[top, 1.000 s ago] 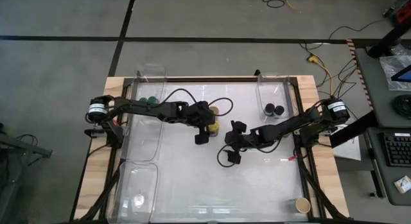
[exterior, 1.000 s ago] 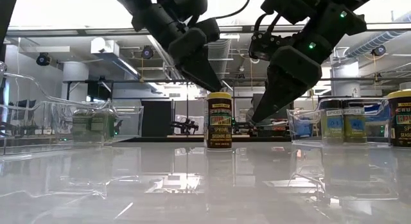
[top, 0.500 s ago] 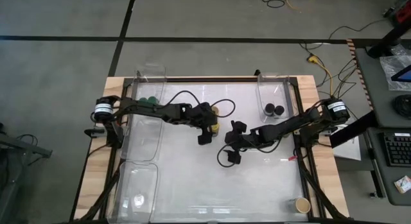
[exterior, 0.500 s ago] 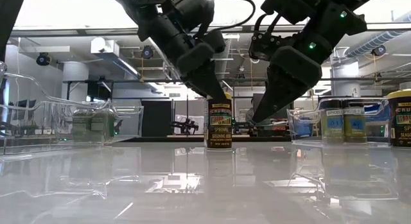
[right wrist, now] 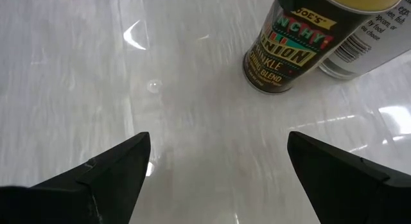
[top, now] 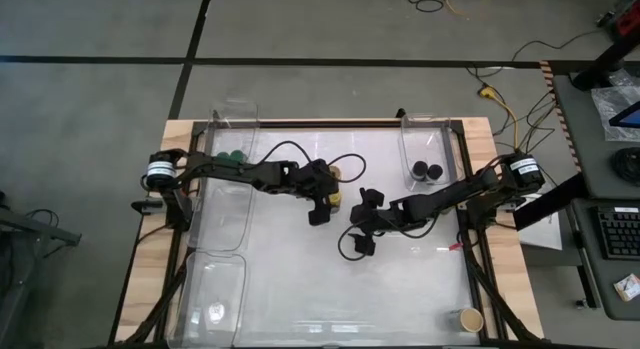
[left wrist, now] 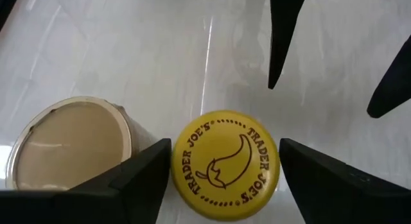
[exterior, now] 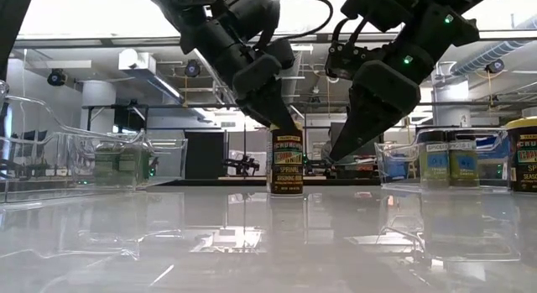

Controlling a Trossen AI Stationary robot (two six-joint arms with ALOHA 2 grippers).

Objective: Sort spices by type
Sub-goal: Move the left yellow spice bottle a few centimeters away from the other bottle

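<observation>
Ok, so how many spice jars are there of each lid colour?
Green lids, in the left bin: 2
Black lids, in the right bin: 2
Yellow lid: 1
Tan lid, right beside the yellow one: 1
Corner jar, yellow or tan, hard to tell: 1
Total: 7

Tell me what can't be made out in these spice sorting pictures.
- Yellow-lidded jar: left wrist view shows only its lid between the left gripper fingers; contact unclear.
- Tan-lidded jar: hidden behind the yellow-lidded jar in the low view, label unseen.
- Two black-lidded jars: too small in the high view to read.
- Right gripper: open, holding nothing.
</observation>
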